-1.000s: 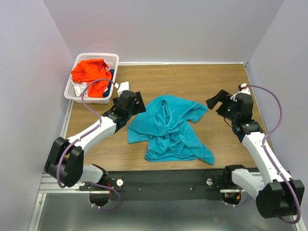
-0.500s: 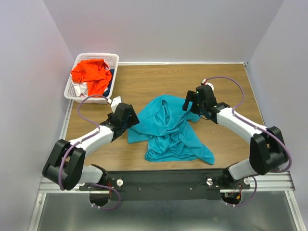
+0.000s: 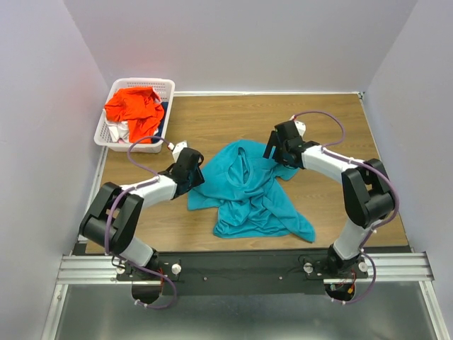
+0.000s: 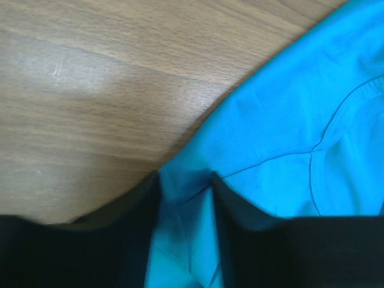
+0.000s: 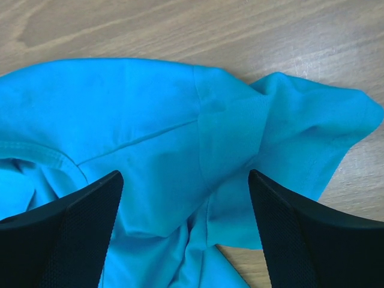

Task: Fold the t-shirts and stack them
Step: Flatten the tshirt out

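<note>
Now our left gripper [image 4: 186,181] pinches the teal t-shirt [image 3: 248,191]; our right gripper [image 5: 185,176] hangs jaws apart. It should bite one layer only.

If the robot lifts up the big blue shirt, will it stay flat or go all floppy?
Probably floppy: the teal t-shirt already lies crumpled in soft folds. It likely weighs little, since cloth puckers easily between the fingers of the left gripper. It should drape and drag, not roll.
</note>
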Motion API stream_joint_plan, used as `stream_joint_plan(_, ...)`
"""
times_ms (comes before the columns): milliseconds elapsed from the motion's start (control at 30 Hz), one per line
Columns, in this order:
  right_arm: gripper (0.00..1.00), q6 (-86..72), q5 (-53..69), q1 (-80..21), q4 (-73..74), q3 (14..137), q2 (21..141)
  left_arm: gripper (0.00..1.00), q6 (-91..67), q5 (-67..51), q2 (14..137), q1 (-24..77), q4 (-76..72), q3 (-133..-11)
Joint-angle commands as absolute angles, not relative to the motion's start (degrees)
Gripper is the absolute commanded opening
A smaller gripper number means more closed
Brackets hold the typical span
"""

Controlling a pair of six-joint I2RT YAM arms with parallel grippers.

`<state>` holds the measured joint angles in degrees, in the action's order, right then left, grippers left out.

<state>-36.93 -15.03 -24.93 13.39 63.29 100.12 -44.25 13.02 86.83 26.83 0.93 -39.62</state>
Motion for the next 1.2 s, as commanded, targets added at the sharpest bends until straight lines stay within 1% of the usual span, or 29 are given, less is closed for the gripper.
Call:
stream_joint_plan(0, 0.89, -40.2, -16.8, -24.9, 14.0, 64.8, 102.5, 0.23, -43.6, 10.6, 88.6, 26.8, -0.8, -40.8)
stream_joint_plan(33, 0.89, -40.4, -16.9, -24.9, 14.0, 64.9, 102.9, 0.11, -43.5, 10.4, 88.9, 26.8, -1.1, -40.9)
stream_joint_plan(67, 0.86, -40.5, -17.0, -24.9, 14.0, 65.6, 103.3, 0.00, -43.4, 10.5, 89.0, 26.8, -1.1, -41.0)
stream_joint_plan(100, 0.83, -40.5, -17.6, -24.9, 13.9, 66.0, 104.4, 0.00, -43.2, 10.5, 89.0, 26.8, -1.1, -41.0)
stream_joint_plan(133, 0.74, -40.4, -18.4, -24.9, 14.0, 66.5, 104.8, 0.00, -43.0, 10.6, 89.0, 26.8, -1.1, -41.2)
stream_joint_plan(200, 0.61, -40.2, -19.2, -24.9, 14.0, 68.4, 105.8, 0.00, -42.5, 10.8, 88.1, 26.8, -1.0, -41.3)
stream_joint_plan(233, 0.49, -40.2, -19.9, -24.9, 14.0, 68.9, 106.4, 0.00, -42.5, 11.0, 87.5, 26.8, -1.1, -41.3)
stream_joint_plan(300, 0.36, -40.2, -20.3, -24.9, 14.0, 69.5, 106.5, 0.00, -42.4, 11.6, 86.1, 26.8, -1.0, -41.3)
stream_joint_plan(333, 0.27, -40.2, -21.4, -24.9, 14.0, 69.9, 106.2, 0.00, -42.1, 12.1, 84.6, 26.8, -1.1, -41.3)
stream_joint_plan(433, 0.15, -38.9, -23.8, -24.9, 14.0, 70.5, 104.6, 0.00, -40.6, 13.9, 81.4, 26.8, -0.5, -42.7)
stream_joint_plan(467, 0.10, -37.9, -24.3, -24.9, 14.0, 70.7, 102.8, 0.00, -40.3, 14.8, 79.9, 26.8, -0.1, -43.4)
stream_joint_plan(533, 0.03, -36.5, -25.7, -24.8, 14.0, 71.5, 99.0, 0.00, -39.3, 15.9, 78.3, 26.8, 1.2, -46.5)
stream_joint_plan(567, 0.03, -35.8, -26.3, -24.9, 14.0, 71.8, 99.0, 0.00, -39.1, 16.4, 77.4, 26.8, 1.2, -47.6)
stream_joint_plan(667, 0.02, -32.4, -29.3, -24.9, 14.0, 73.0, 92.4, 0.00, -37.4, 19.4, 73.5, 26.7, 3.0, -52.9)
stream_joint_plan(700, 0.02, -31.8, -29.8, -24.9, 14.0, 73.3, 88.5, 0.00, -37.0, 20.3, 72.4, 26.7, 3.2, -54.3)
stream_joint_plan(833, 0.02, -27.9, -30.5, -24.9, 14.0, 75.8, 79.5, 0.00, -33.8, 23.4, 65.9, 26.7, 3.7, -62.1)
stream_joint_plan(967, 0.02, -24.6, -27.2, -24.9, 14.0, 79.4, 71.8, 0.00, -29.6, 23.6, 60.7, 26.7, 1.4, -70.4)
stream_joint_plan(1167, 0.02, -19.7, -22.8, -24.9, 14.1, 86.4, 66.7, 0.00, -24.8, 25.5, 56.7, 26.7, 0.8, -79.6)
